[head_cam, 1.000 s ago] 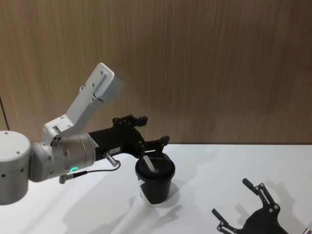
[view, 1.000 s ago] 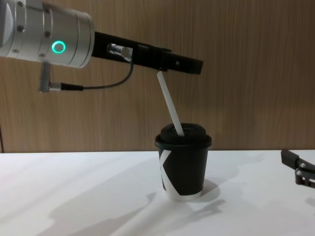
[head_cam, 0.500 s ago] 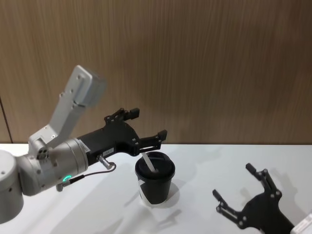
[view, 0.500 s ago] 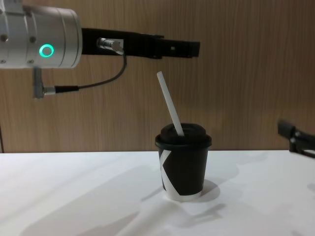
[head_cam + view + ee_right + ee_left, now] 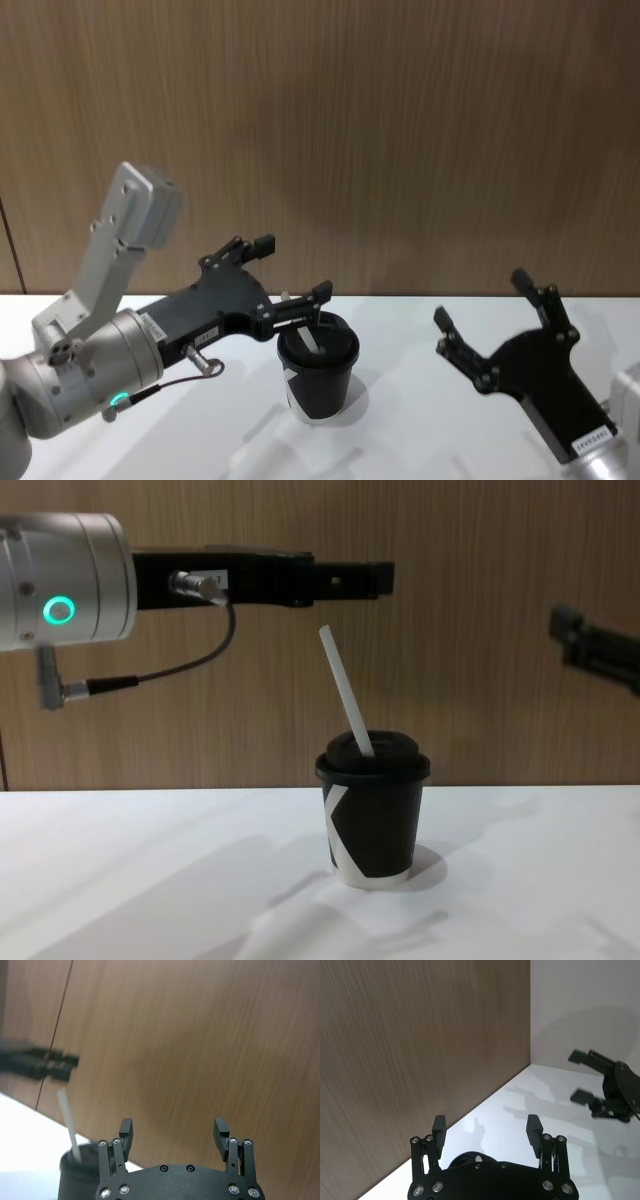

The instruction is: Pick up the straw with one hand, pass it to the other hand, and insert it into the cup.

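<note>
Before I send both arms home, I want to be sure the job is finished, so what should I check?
1. Straw seated in the cup lid: ok, it stands tilted in the lid opening.
2. Left gripper let go: ok, fingers open, above the straw tip with a gap.
3. Right gripper free: ok, open, off to the cup's right.
4. Cup upright on the table: ok.
5. Straw reaching the cup's bottom: cannot tell, the lid hides it.
</note>
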`<action>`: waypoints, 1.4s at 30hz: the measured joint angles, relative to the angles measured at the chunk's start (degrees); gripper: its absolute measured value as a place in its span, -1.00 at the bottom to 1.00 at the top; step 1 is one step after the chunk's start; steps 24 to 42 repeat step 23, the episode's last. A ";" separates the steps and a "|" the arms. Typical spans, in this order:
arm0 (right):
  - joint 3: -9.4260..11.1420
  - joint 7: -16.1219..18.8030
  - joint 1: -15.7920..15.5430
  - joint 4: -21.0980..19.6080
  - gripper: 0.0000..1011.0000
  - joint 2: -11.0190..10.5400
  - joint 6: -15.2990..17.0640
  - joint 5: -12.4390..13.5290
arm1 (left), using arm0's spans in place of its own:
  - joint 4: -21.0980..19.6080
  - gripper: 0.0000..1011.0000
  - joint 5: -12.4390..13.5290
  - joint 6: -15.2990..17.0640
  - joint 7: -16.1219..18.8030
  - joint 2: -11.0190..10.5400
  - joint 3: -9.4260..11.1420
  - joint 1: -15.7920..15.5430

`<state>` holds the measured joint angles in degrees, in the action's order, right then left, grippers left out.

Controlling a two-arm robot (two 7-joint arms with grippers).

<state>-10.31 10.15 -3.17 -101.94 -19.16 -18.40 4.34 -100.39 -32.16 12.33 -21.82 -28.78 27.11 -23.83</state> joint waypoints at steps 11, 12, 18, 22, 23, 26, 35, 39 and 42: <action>-0.57 -1.26 3.35 -2.17 0.98 4.40 4.47 2.72 | -0.75 0.98 0.04 -0.53 -0.72 -0.73 -0.62 2.53; -0.62 -1.37 3.66 -2.35 0.98 4.80 4.83 2.95 | -0.78 0.98 0.04 -0.53 -0.75 -0.75 -0.65 2.64; -0.77 -1.61 4.45 -2.82 0.98 5.84 5.87 3.58 | -0.93 0.98 0.03 -0.43 -0.96 -0.94 -0.78 3.28; -0.83 -1.79 4.92 -3.09 0.98 6.44 6.46 3.91 | -1.02 0.98 0.01 -0.38 -1.07 -1.03 -0.84 3.62; -0.85 -1.80 4.97 -3.12 0.98 6.51 6.54 3.95 | -1.04 0.98 0.01 -0.37 -1.08 -1.04 -0.85 3.66; -0.85 -1.80 4.97 -3.12 0.98 6.51 6.54 3.95 | -1.04 0.98 0.01 -0.37 -1.08 -1.04 -0.85 3.66; -0.85 -1.80 4.97 -3.12 0.98 6.51 6.54 3.95 | -1.04 0.98 0.01 -0.37 -1.08 -1.04 -0.85 3.66; -0.85 -1.80 4.97 -3.12 0.98 6.51 6.54 3.95 | -1.04 0.98 0.01 -0.37 -1.08 -1.04 -0.85 3.66; -0.85 -1.80 4.97 -3.12 0.98 6.51 6.54 3.95 | -1.04 0.98 0.01 -0.37 -1.08 -1.04 -0.85 3.66</action>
